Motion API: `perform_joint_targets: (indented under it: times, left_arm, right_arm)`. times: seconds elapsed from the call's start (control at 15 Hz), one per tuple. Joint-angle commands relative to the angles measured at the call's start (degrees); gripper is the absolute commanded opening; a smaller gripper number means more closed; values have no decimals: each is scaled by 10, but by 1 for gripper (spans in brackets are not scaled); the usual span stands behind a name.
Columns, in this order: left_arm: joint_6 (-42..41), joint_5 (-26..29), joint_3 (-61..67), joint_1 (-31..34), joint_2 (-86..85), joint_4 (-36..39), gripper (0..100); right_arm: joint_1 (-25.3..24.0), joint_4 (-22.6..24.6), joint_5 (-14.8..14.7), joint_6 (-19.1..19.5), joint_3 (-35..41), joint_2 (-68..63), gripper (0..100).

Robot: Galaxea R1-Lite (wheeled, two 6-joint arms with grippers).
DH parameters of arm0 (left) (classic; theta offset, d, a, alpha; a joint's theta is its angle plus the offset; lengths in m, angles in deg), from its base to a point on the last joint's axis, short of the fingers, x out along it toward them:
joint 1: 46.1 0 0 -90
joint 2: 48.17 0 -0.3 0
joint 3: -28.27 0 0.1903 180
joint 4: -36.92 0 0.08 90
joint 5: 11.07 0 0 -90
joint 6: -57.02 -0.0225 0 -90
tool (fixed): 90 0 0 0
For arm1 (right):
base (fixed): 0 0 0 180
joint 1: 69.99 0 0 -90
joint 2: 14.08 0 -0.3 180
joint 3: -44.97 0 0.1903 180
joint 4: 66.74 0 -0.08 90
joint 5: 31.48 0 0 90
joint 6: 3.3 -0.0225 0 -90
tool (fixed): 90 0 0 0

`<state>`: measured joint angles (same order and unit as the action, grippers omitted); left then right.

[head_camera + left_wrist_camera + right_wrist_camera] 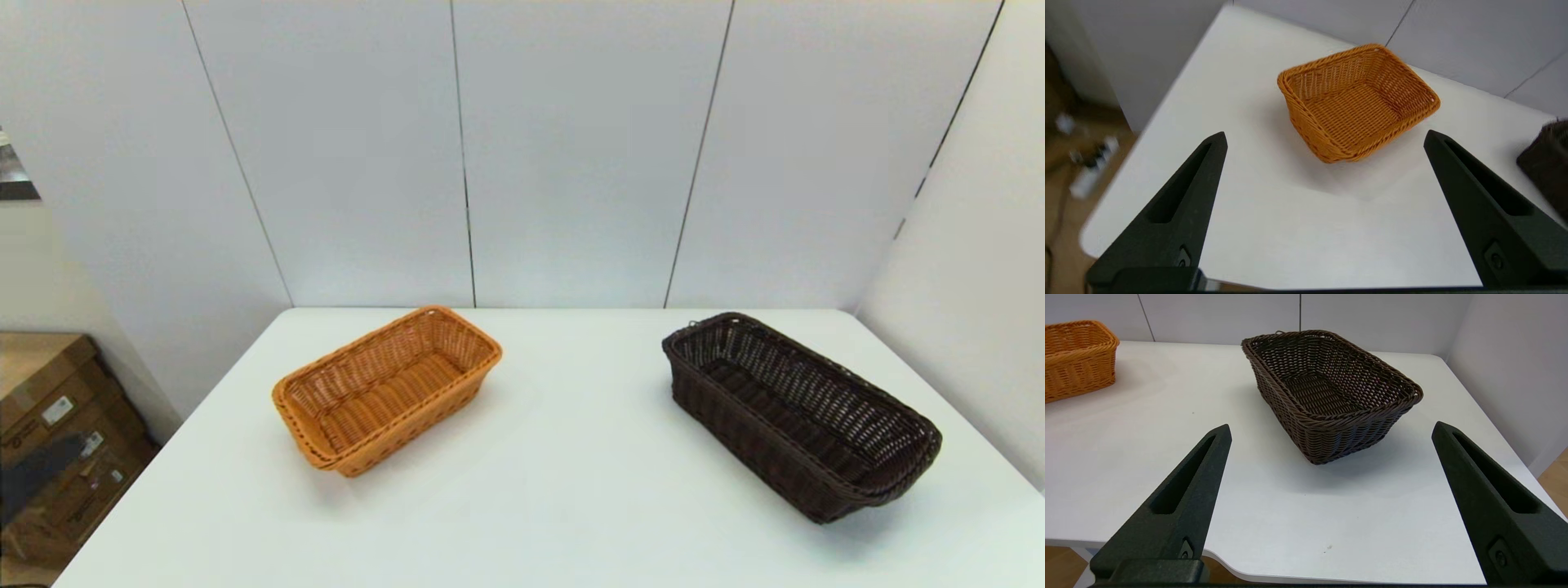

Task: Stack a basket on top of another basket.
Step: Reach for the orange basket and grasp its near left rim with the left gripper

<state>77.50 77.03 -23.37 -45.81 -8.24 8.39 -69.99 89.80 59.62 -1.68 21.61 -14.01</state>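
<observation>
The white counter holds two things, well apart. On the robot's right sits the dark basket, upright and with nothing in it, near the right edge of the counter. On the robot's left sits the orange basket, also upright and with nothing in it. The two are about the same size and neither is on top of the other, so the stacking has not started. The right tool is back at the near edge of the counter, facing the dark basket, its two fingers spread wide and holding nothing. The left tool is back at the near edge too, facing the orange basket, spread wide and holding nothing. What could go wrong: the tool can only pinch the thin rim, so the long dark basket might tip or slip out. Set down crooked, it might rest on the orange rim and slide off.
</observation>
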Motion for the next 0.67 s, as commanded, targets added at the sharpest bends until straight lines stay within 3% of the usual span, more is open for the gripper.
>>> perform_joint_targets:
  times: [0.07, 0.67]
  left_arm:
    - [206, -80, -147, -32, 364, 14, 100]
    - [302, -94, -238, -64, 647, 13, 100]
  right_arm:
    - [0, 0, 1, 0, 0, 0, 100]
    - [0, 0, 0, 0, 0, 0, 100]
